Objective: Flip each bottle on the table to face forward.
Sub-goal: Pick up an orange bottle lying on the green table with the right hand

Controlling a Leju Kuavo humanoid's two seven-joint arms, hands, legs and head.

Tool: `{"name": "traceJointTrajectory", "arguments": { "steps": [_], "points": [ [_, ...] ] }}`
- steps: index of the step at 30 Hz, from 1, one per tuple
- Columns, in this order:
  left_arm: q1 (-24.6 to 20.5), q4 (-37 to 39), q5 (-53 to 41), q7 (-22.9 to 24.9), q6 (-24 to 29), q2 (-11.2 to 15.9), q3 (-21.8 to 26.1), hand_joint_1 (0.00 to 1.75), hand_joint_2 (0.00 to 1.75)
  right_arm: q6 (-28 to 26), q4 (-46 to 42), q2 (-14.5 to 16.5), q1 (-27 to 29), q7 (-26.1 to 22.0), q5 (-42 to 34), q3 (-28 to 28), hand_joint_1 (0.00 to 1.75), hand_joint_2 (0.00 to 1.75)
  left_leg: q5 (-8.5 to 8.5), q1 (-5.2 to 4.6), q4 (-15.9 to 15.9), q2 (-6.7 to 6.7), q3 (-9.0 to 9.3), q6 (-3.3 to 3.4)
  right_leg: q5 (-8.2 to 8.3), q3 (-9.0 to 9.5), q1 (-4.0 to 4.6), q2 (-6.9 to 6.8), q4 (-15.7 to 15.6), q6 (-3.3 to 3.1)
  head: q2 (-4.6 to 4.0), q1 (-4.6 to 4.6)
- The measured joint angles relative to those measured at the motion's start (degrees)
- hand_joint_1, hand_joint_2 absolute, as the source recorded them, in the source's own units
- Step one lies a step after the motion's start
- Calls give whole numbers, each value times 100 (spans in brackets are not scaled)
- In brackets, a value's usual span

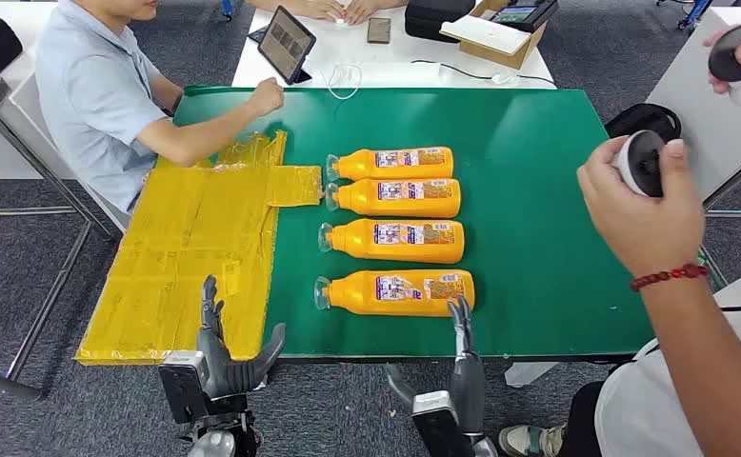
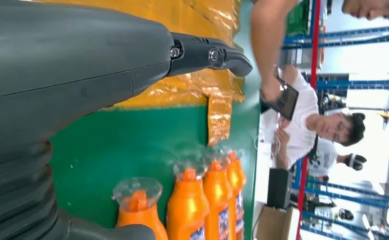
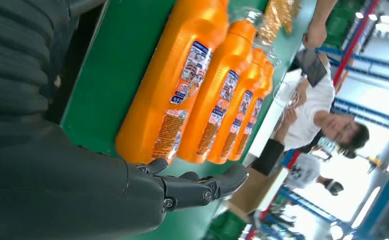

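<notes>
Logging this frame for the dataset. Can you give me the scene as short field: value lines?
bottles: four orange bottles lying in a column, caps toward robot's left, labels up
surface: green table, yellow taped sheet on its left part
left hand: empty, at near edge
right hand: empty, fingertips by nearest bottle
people: one seated far left, one at right holding controllers

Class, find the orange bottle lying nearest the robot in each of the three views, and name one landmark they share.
Head view: nearest bottle, lowest of four, beside the right hand.
Left wrist view: leftmost bottle, clear cap showing.
Right wrist view: largest bottle.
Shared landmark: green table.
</notes>
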Motion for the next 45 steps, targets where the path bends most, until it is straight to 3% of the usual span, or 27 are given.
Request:
{"name": "traceJointTrajectory", "arguments": {
  "steps": [4, 10, 15, 26, 33, 45],
  "points": [
    [-90, 58, -17, 0, -50, -9, -109, 0, 175, 13, 383, -168, -342, 143, 473, -2, 0, 175, 2, -3, 2, 0, 0, 3, 4, 1, -2, 0, 0, 4, 0, 1],
    [-254, 156, 25, 0, -231, -31, -338, 0, 175, 68, 1210, -530, -1099, 596, 1833, -34, 0, 175, 5, -5, 4, 0, 0, 5, 8, 2, -7, 0, 0, 10, 0, 0],
    [-345, 208, 34, 0, -291, -43, -501, 0, 175, 338, 1816, -675, -1558, 827, 2234, -34, 0, 175, 4, -5, 4, 0, -1, 5, 8, 1, -5, 0, 1, 10, 0, 0],
    [-408, 228, 37, 0, -422, -45, -770, 0, 175, 690, 3044, -657, -2375, 1626, 2990, 196, 0, 175, 5, -5, 3, 1, 0, 5, 8, 2, -5, 0, 1, 10, 0, 0],
    [-410, 197, 14, 0, -503, -27, -919, 0, 175, 494, 3382, -644, -2705, 2187, 3673, 421, 0, 175, 5, -5, 4, 0, 3, 5, 9, 6, -5, 0, 1, 10, 0, 0],
    [-419, 142, -3, 0, -527, 27, -1046, 0, 175, 460, 3583, -595, -2940, 2492, 4080, 599, 0, 175, 5, -5, 3, 0, 2, 5, 8, 5, -5, 0, 1, 10, 0, 0]
  ]
}}
